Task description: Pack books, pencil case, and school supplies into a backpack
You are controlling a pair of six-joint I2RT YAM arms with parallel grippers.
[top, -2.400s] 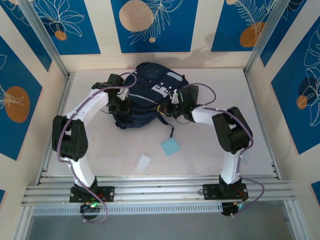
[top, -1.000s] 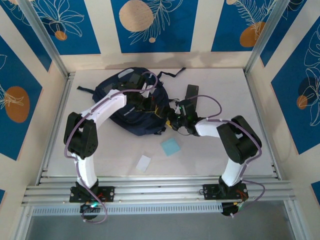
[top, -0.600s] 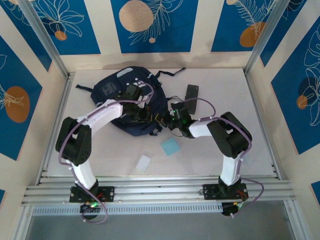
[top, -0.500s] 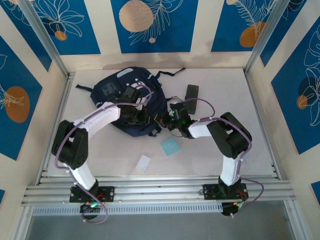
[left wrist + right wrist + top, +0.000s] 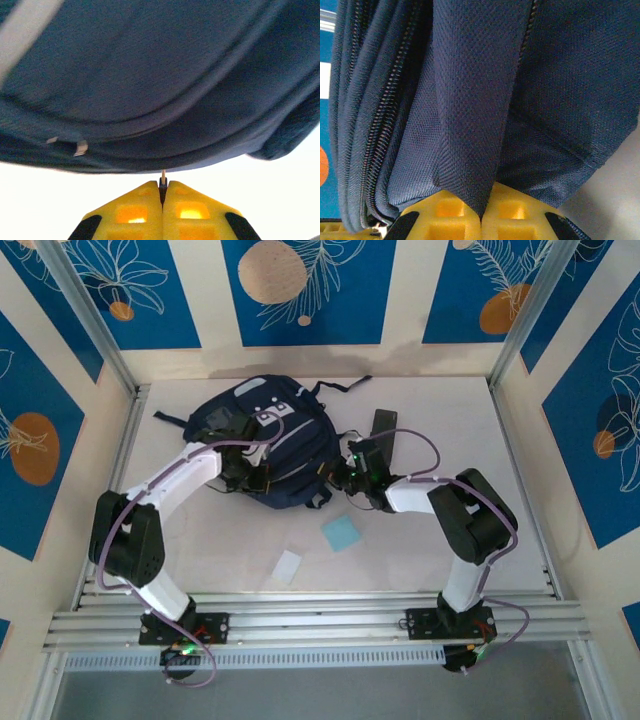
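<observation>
White surface (image 5: 420, 540), navy backpack (image 5: 295, 435) upper centre. The right gripper (image 5: 482, 210) pinches its fabric, likely steadying it; left gripper (image 5: 163, 187) closed at its edge.

A white desk (image 5: 560, 540) spans the middle of the frame. Blue wall panels (image 5: 300, 290) with orange discs and white leaf outlines line the top and sides. Silver rails (image 5: 320, 622), possibly aluminium, cross the bottom.

Navy backpack (image 5: 295, 452) with grey stripes lying slumped at the far middle of the counter (image 5: 220, 540), slim black pencil case (image 5: 384, 420) lying just right of it, light-blue square pad (image 5: 342, 532) resting nearer, small white piece (image 5: 288, 566) lying nearest, both apart from the backpack.
</observation>
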